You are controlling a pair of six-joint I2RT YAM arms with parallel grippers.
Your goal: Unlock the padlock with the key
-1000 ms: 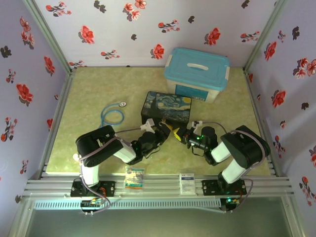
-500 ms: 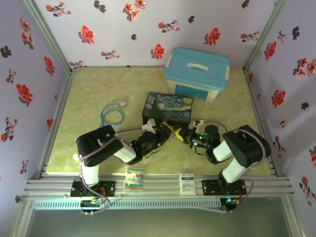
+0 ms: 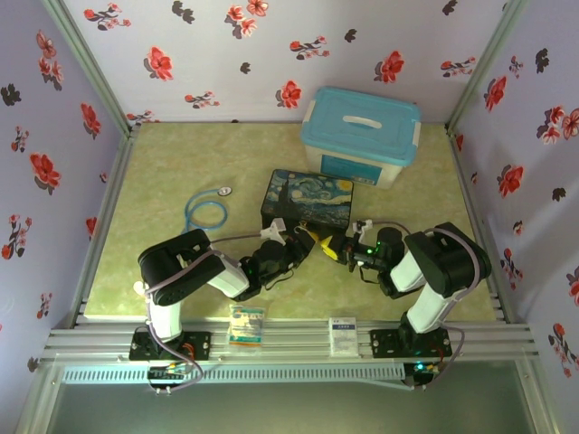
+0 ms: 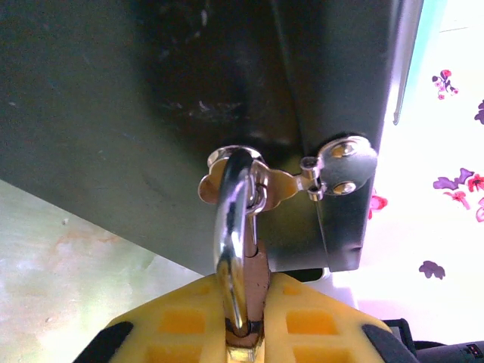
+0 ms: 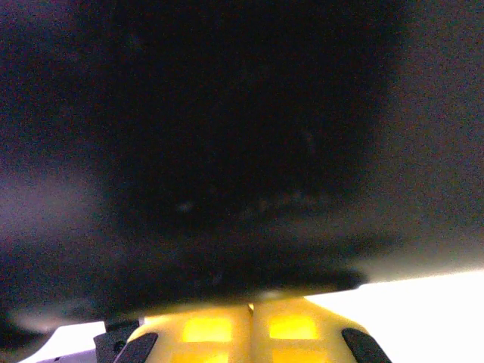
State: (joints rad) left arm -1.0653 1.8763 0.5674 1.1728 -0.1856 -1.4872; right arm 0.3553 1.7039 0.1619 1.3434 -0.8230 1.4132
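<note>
In the left wrist view the padlock (image 4: 230, 234) hangs by its silver shackle from the hasp (image 4: 261, 184) of the dark starry-night box (image 4: 113, 113). My left gripper (image 4: 252, 286) is shut on the padlock's brass body, its yellow fingers (image 4: 181, 321) on either side. From above, the left gripper (image 3: 308, 237) sits at the box's front edge, and my right gripper (image 3: 334, 245) faces it from the right, very close. The right gripper (image 5: 251, 305) is shut, with a thin sliver between its pads (image 5: 204, 327), apparently the key. A dark blurred surface lies right in front of it.
A white tub with a blue lid (image 3: 362, 134) stands behind the box (image 3: 308, 197). A blue-tubed stethoscope (image 3: 206, 213) lies to the left. Two small packets (image 3: 246, 324) rest on the front rail. Flowered walls close in three sides.
The right gripper has stayed close to the left gripper and the padlock, though its arm has swung in slightly. The left arm holds still.
</note>
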